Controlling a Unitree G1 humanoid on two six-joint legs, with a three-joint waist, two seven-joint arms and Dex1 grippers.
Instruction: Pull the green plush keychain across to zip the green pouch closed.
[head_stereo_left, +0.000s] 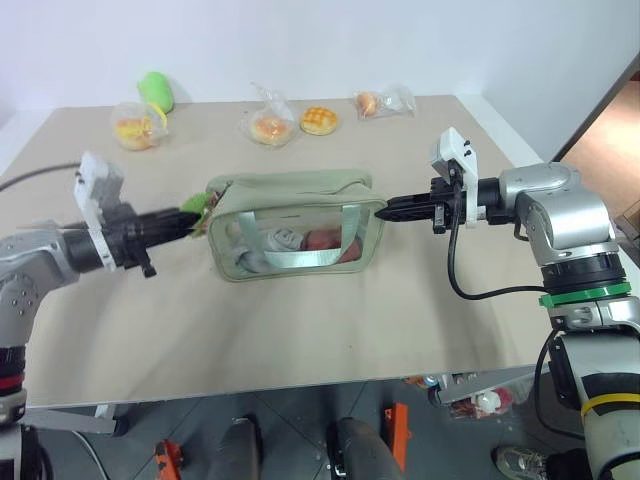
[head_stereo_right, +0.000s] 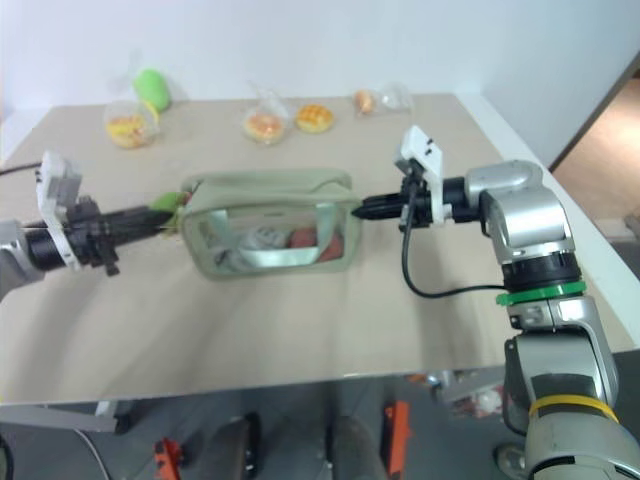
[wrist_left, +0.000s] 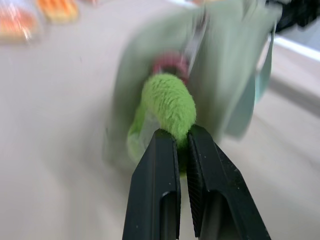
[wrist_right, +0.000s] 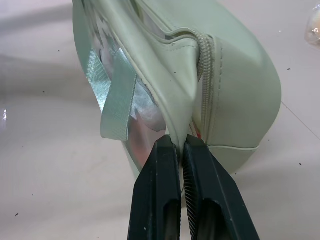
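The green pouch (head_stereo_left: 290, 222) sits roughly mid-worktop (head_stereo_left: 330, 330), long side facing the robot, clear window toward the near edge. Through the window you can see some stuff inside: something white-grey, something reddish-orange, can't really tell what they are. A green webbing handle (head_stereo_left: 300, 245) loops down over the window.

Left gripper (wrist_left: 181, 142) is clamped on the green plush keychain (wrist_left: 169, 107) at the pouch's left end; the wrist view shows the plush squeezed between the two black fingers, with the pinkish-red ring (wrist_left: 170, 65) right behind it against the pouch fabric. Right gripper (wrist_right: 181, 145) is pinched tight on the fabric edge at the pouch's right end, just beside where the zipper (wrist_right: 206, 60) track ends.

Along the far edge of the worktop there's a row of small clear bags with bread in them: one bagged bun (head_stereo_left: 135, 128) toward the far left corner with a rounder bright-green object (head_stereo_left: 157, 90) just behind it, another bun bag (head_stereo_left: 268, 126) around the middle, a criss-cross topped bun (head_stereo_left: 319, 120) right next to that, and a smaller bag (head_stereo_left: 378, 101) further right.
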